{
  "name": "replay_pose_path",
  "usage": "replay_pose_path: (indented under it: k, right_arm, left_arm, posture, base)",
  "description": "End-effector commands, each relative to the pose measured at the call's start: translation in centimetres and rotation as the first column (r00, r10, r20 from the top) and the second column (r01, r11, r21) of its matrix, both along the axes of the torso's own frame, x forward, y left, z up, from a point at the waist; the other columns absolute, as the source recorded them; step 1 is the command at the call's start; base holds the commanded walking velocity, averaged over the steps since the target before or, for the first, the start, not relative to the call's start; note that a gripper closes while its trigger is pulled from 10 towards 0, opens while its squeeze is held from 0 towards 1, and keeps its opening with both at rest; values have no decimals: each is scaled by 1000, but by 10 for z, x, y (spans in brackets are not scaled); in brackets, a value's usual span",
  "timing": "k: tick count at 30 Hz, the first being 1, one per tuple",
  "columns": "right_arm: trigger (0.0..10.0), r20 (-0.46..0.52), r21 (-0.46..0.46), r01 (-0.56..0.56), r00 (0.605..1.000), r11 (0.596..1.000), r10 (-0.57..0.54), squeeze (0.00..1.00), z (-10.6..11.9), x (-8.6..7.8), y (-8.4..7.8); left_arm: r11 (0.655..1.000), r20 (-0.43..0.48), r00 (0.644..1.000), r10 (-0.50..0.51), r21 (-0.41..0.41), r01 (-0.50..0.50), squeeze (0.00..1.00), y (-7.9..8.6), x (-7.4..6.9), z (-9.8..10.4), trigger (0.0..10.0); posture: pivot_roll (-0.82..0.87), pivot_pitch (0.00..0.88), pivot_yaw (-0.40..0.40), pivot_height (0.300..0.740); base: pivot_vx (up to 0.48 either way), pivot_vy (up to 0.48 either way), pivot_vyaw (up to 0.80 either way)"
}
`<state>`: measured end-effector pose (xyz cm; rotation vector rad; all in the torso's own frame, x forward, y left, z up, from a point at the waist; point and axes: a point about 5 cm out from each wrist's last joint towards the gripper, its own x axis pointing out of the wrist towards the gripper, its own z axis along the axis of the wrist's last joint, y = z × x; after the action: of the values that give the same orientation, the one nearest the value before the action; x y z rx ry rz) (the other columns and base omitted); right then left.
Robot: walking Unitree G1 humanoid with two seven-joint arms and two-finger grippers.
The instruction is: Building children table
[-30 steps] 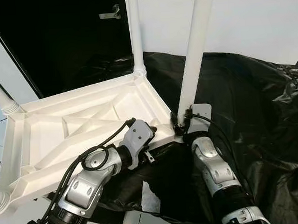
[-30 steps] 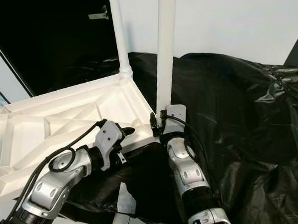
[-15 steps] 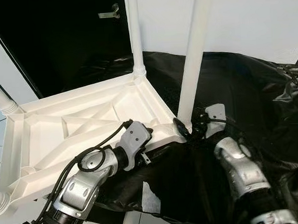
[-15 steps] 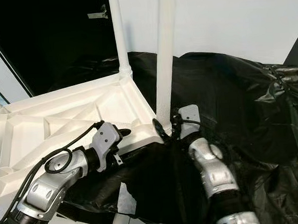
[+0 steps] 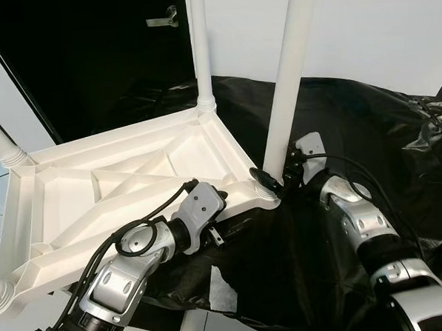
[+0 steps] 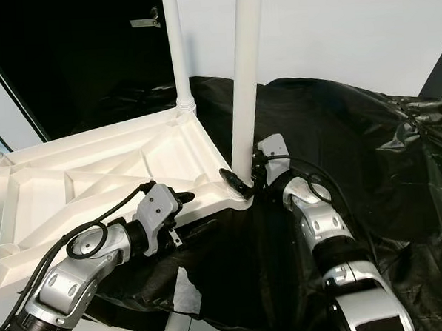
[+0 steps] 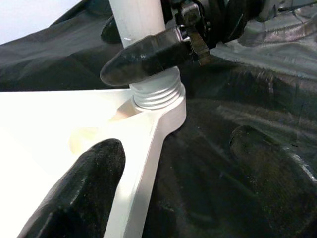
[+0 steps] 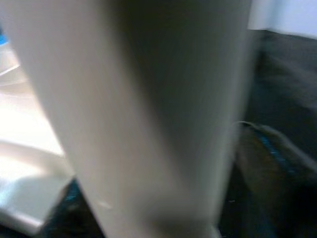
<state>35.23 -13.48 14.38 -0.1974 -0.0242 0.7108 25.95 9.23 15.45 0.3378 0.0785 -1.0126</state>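
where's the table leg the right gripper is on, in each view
Left eye view: table leg, upright, right of centre, right gripper at its base.
Right eye view: centre, upright.
Left wrist view: top, threaded base in the corner socket.
Right wrist view: blurred white column.
Shared landmark: tabletop corner, over black plastic sheet.

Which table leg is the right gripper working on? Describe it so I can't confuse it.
Start at the upturned white tabletop on the black sheet. At its near right corner stands a leg with threads showing at its base. The right gripper clasps it there, unlike the other legs.
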Motion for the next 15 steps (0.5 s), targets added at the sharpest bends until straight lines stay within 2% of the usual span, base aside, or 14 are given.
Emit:
replay_pose_path:
  k: [1, 7, 13, 14, 15]
  right_arm:
    - [0, -23, -8, -20, 1000, 1000, 20, 0, -4, 1, -1]
    - [0, -39, -6, -31, 999, 999, 31, 0, -8, 1, -6]
    - [0, -49, 0, 3, 999, 1000, -3, 0, -12, -1, -12]
    - [3922, -56, 8, 41, 998, 999, -41, 0, -13, -2, -13]
    - [3922, -56, 8, 41, 998, 999, -41, 0, -13, -2, -13]
  left_arm:
    - [999, -15, 999, -46, 21, 46, 0, 1, -2, -2, 10000]
    - [999, -15, 999, -40, 21, 40, 0, 0, -2, -2, 10000]
    - [999, -17, 999, -42, 18, 43, 0, -3, -3, -3, 10000]
    - [999, -18, 999, -45, 17, 45, 0, -3, -4, -4, 10000]
    - [999, -18, 999, -45, 17, 45, 0, -3, -4, -4, 10000]
  posture:
    - [49, 0, -23, 740]
    - [49, 0, -24, 740]
    - [42, 0, -26, 740]
    - [33, 0, -32, 740]
    - [33, 0, -32, 740]
  base:
    - [0, 0, 0]
    - [0, 0, 0]
    - [0, 0, 0]
    - [0, 0, 0]
    - [0, 0, 0]
